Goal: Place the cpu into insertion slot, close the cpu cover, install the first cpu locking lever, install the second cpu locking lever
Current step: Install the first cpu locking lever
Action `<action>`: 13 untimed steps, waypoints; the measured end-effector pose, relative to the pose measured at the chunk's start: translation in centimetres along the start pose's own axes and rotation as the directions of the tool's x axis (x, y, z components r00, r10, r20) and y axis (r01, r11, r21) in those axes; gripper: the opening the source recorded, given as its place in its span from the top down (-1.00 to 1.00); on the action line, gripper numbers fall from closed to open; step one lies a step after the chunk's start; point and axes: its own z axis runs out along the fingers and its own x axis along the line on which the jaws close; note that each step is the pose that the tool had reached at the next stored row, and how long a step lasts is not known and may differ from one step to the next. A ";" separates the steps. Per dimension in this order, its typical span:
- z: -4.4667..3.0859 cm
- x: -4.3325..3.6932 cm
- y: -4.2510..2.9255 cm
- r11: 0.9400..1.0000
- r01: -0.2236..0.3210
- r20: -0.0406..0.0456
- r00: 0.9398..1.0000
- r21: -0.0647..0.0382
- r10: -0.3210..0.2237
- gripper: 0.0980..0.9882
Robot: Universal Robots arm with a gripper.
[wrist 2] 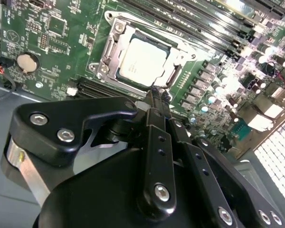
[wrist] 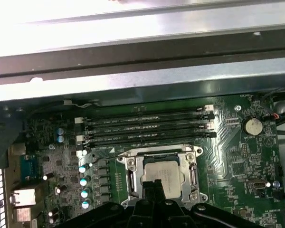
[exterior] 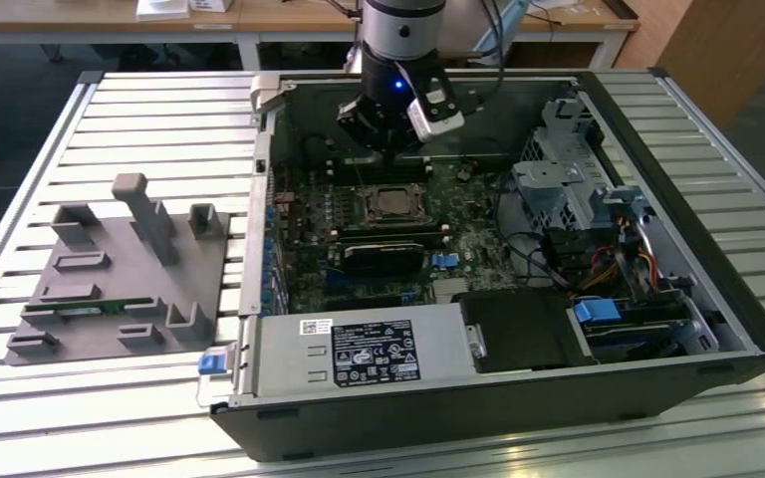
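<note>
Just beside the tool (pressed together, empty), the cpu in the insertion slot.

No legible print.
A black label and a white sticker on the power supply carry print too small to make out.

Open computer case on slatted table, gripper low over the motherboard, cpu near it mid-board, grey fixture block at the exterior view's left.
</note>
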 end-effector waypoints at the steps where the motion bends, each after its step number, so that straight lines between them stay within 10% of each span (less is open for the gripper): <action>1: 0.01 0.13 -0.02 1.000 0.000 0.000 1.000 -0.001 0.000 0.98; 13: 0.04 1.49 -0.18 1.000 0.000 0.001 1.000 -0.001 0.000 0.98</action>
